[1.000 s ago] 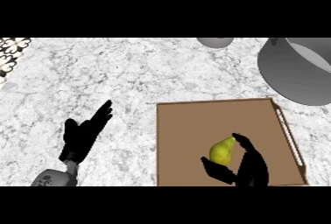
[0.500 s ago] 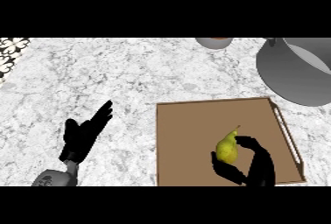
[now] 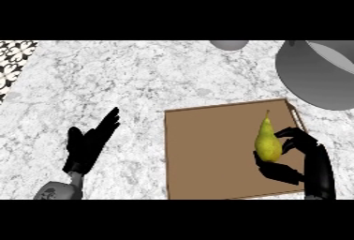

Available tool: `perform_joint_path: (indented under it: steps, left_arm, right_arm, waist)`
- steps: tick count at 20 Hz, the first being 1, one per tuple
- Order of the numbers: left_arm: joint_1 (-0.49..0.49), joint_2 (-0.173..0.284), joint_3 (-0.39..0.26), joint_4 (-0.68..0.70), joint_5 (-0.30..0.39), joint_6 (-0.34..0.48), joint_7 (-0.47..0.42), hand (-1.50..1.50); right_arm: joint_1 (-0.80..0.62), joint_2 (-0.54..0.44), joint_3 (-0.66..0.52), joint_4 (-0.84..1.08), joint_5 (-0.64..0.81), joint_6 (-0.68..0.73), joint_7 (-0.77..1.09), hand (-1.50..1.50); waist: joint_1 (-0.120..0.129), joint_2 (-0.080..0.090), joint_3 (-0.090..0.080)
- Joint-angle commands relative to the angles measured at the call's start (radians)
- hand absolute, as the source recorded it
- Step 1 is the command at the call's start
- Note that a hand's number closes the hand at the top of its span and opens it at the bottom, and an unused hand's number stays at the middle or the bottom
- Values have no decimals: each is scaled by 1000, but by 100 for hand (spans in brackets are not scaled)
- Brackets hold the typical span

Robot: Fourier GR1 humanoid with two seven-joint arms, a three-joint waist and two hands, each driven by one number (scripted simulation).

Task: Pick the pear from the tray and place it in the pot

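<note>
A yellow-green pear stands upright over the brown tray, stem pointing up. My right hand is curled round its lower right side, thumb beneath and fingers at the right. The grey pot sits at the upper right, partly cut off by the view's edge, just beyond the tray's far right corner. My left hand rests open on the left of the counter, fingers straight and pointing up-right, away from the tray.
A grey rounded object shows at the top edge, left of the pot. A black-and-white patterned patch lies at the upper left. Marble counter spreads between the left hand and the tray.
My right hand has carried the pear to the right and slightly farther along the tray, and the pear now stands more upright. The left hand has stayed in place.
</note>
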Motion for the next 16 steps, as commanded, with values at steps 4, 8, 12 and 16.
perform_joint_path:
  steps: [4,8,12,16]
  left_arm:
    - [4,3,15,-2,1,10,-9,0]
    - [10,8,18,0,5,4,-8,0]
    - [19,0,7,-10,1,4,-11,0]
    - [17,-8,-8,-13,-13,5,-23,0]
  right_arm:
    - [-38,-161,-183,17,-253,187,-222,150]
    - [-37,-274,-301,97,-369,327,-372,150]
    - [-46,-401,-435,245,-443,463,-540,150]
    - [-85,-526,-558,420,-506,607,-720,150]
  waist:
    - [-14,6,2]
    - [-23,11,-2]
    - [-8,16,-5]
    - [13,20,-10]
